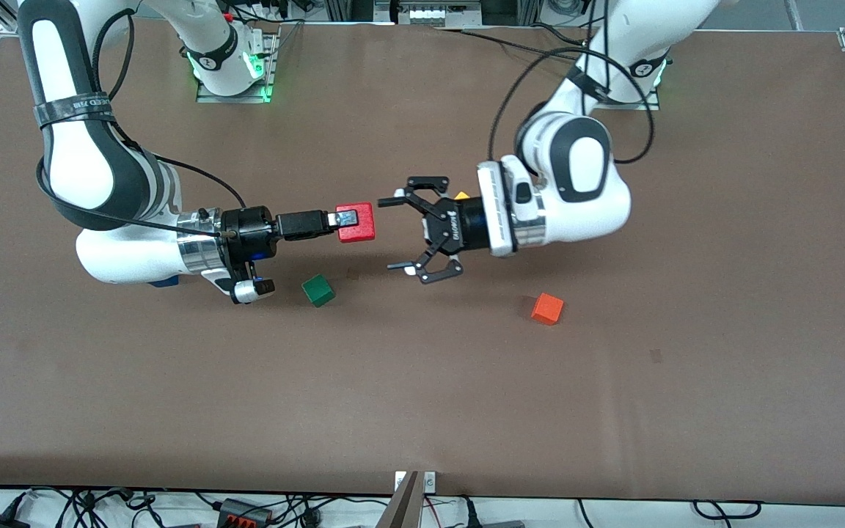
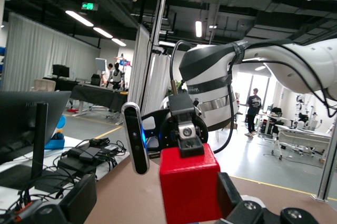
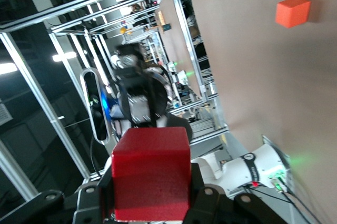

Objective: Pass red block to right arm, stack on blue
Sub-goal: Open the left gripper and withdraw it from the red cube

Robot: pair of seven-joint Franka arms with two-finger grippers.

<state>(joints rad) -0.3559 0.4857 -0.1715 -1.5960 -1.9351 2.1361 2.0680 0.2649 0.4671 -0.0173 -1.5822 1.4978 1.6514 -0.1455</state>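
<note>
My right gripper (image 1: pixel 345 218) is shut on the red block (image 1: pixel 356 222) and holds it in the air over the middle of the table. In the right wrist view the red block (image 3: pixel 151 171) sits between the right gripper's (image 3: pixel 151 190) two black fingers. My left gripper (image 1: pixel 394 235) is open, level with the block, its fingertips just short of it. In the left wrist view the red block (image 2: pixel 189 187) is just beyond the open fingers of the left gripper (image 2: pixel 158 208), with a right finger (image 2: pixel 184 129) on top. The blue block (image 1: pixel 166 281) is mostly hidden under the right forearm.
A green cube (image 1: pixel 317 290) lies on the brown table (image 1: pixel 422 396), nearer to the front camera than the red block. An orange cube (image 1: pixel 547 309) lies toward the left arm's end and also shows in the right wrist view (image 3: pixel 293 12). A yellow cube (image 1: pixel 461 195) peeks out by the left gripper.
</note>
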